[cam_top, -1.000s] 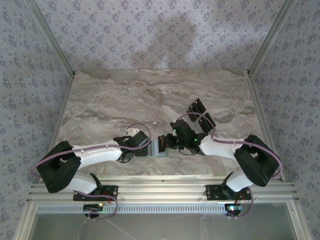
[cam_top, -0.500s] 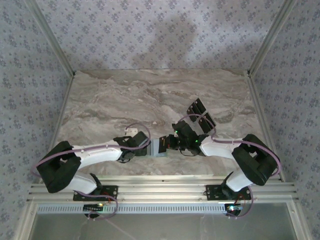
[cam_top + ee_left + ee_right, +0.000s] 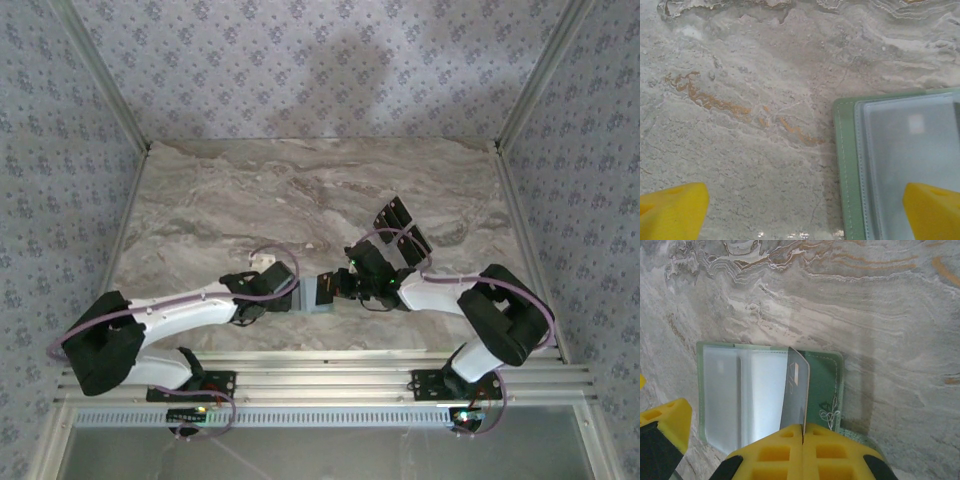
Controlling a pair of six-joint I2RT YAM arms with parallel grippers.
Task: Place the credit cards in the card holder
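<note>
The marble tabletop (image 3: 250, 200) carries everything, and we place it all from the card holder (image 3: 322, 293), which lies opened flat near the tabletop's near edge, between the two arms. The left gripper (image 3: 297, 290) comes at the holder from its left side and the right gripper (image 3: 343, 285) from its right, so both are on top of it. The right one is the one that matters. The spare credit cards (image 3: 401, 229) sit fanned out beyond the holder and off to its right, well apart from it.

In the left wrist view the left gripper (image 3: 800, 212) is spread wide and holds nothing. One finger (image 3: 932, 210) is over the holder's clear sleeve (image 3: 910, 150), the other off its left edge. We cannot tell whether it presses down.

In the right wrist view the right gripper (image 3: 802, 431) is clenched on one card (image 3: 796, 387). The card stands on edge directly above the card holder (image 3: 822, 375), its long axis running straight out from the fingertips. It hangs over the line where the clear sleeve meets the green panel. We judge that the coming move turns on lining that edge up with a pocket mouth, which we cannot make out.
</note>
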